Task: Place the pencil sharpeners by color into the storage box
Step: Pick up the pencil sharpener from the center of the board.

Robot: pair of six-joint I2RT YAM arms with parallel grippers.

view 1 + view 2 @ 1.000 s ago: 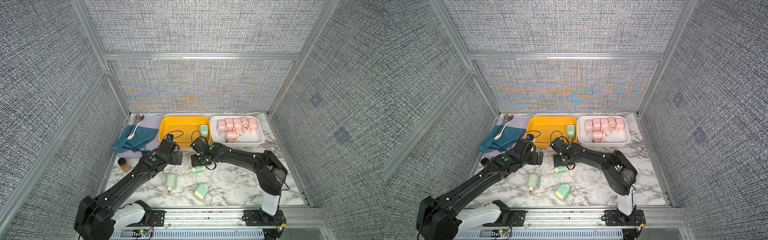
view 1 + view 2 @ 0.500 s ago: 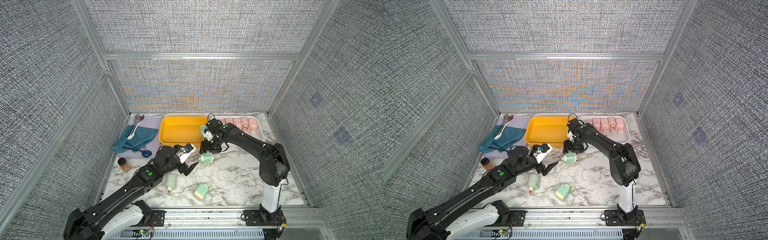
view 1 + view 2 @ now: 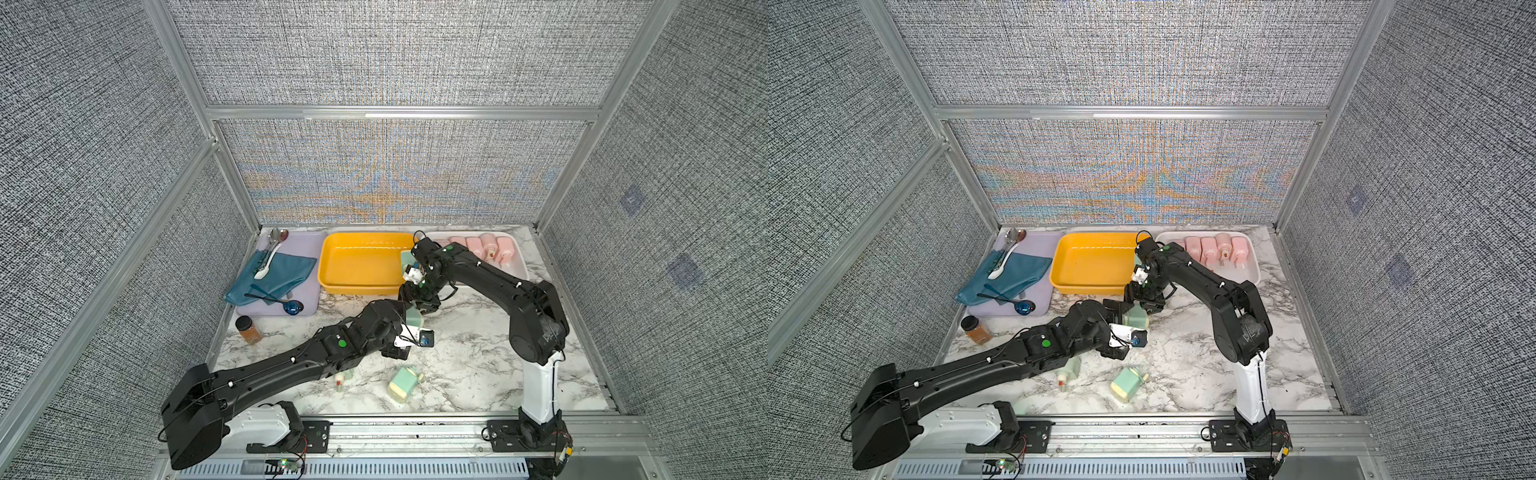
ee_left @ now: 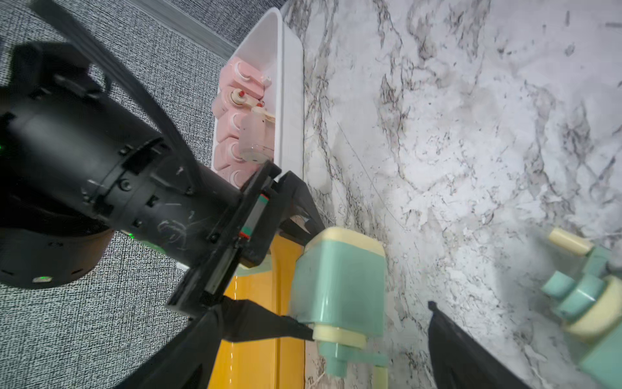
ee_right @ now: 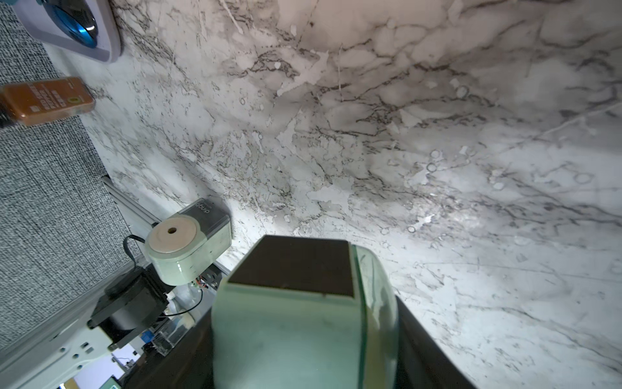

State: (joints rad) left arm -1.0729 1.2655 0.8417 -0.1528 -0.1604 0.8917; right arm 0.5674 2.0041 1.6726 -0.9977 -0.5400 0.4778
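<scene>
Green sharpener [image 3: 1136,319] clamped by right gripper [image 4: 311,284], just outside yellow tray [image 3: 357,286] near rim. Left gripper [image 3: 401,332] jaws wide, empty, alongside. Raise above rim, clear left gripper, release low inside.

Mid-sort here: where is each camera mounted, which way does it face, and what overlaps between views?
Top views: high at the front, looking down at the marble table, yellow tray, white tray; left arm and right arm show.
Left wrist: on the left arm, facing the right gripper clamping a green sharpener; both own fingers show.
Right wrist: on the right arm, looks along its jaws past that sharpener to the spice jar.
Shared: all views show the held sharpener.
</scene>
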